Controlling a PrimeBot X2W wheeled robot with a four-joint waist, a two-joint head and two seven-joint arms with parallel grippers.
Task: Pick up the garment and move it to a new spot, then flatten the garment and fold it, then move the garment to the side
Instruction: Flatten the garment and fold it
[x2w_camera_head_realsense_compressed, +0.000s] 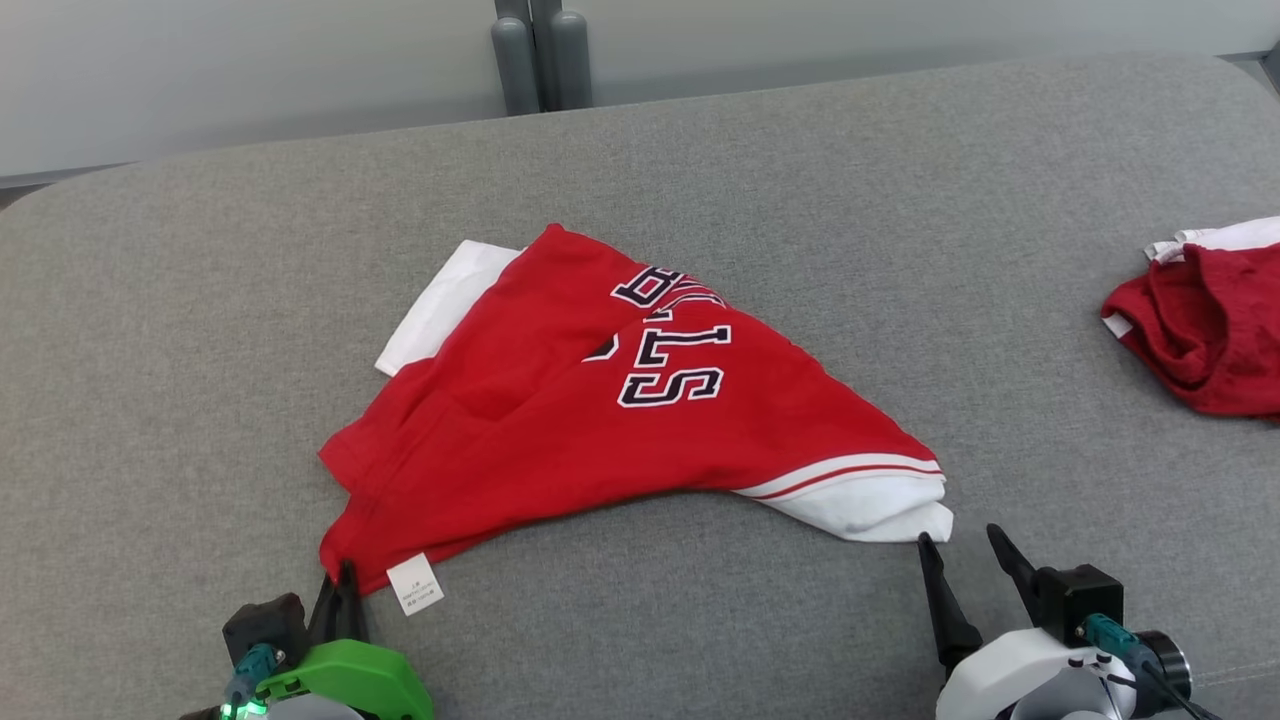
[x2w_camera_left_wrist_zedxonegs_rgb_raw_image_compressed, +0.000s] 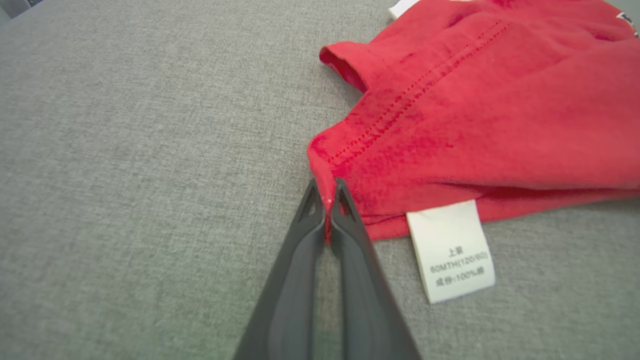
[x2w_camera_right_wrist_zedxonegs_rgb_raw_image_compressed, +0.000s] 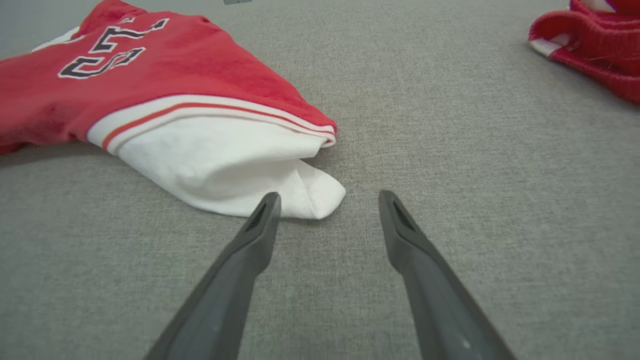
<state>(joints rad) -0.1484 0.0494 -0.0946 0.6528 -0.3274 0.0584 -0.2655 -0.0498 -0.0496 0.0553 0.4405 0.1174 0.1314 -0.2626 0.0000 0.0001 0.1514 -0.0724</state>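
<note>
red shirt (x2w_camera_head_realsense_compressed: 560, 420): I see it lying crumpled near the middle of the grey cloth surface (x2w_camera_head_realsense_compressed: 200, 350), stretched from the near left to the near right of my head view, neither flattened nor folded.
lettering (x2w_camera_head_realsense_compressed: 665, 350): dark block letters edged in white on the shirt's upper face, turned sideways from where I sit. I can make out only part of the word.
left gripper (x2w_camera_head_realsense_compressed: 342, 580): at the shirt's near left corner. In the left wrist view its 2 dark fingers are pressed together with a sliver of red hem pinched between the tips. The corner sits low, and I cannot tell whether it is lifted off the cloth.
care label (x2w_camera_left_wrist_zedxonegs_rgb_raw_image_compressed: 452, 250): a white tag sticking out from under the hem, just beside the left gripper, lying flat with its print facing up.
right gripper (x2w_camera_head_realsense_compressed: 960, 537): jaws spread wide and holding nothing, with the tips near the end of the white sleeve (x2w_camera_head_realsense_compressed: 870, 500). In the right wrist view 1 tip sits right at the sleeve's edge, and I cannot tell whether it touches.
white sleeve: at the shirt's near right end, with a thin red stripe across its band, resting on the cloth.
far sleeve (x2w_camera_head_realsense_compressed: 440, 310): another white piece poking out from under the shirt's far left edge.
second red garment (x2w_camera_head_realsense_compressed: 1200, 330): bunched up, red with white trim, at the right edge of the surface, well apart from the shirt and both grippers.
</note>
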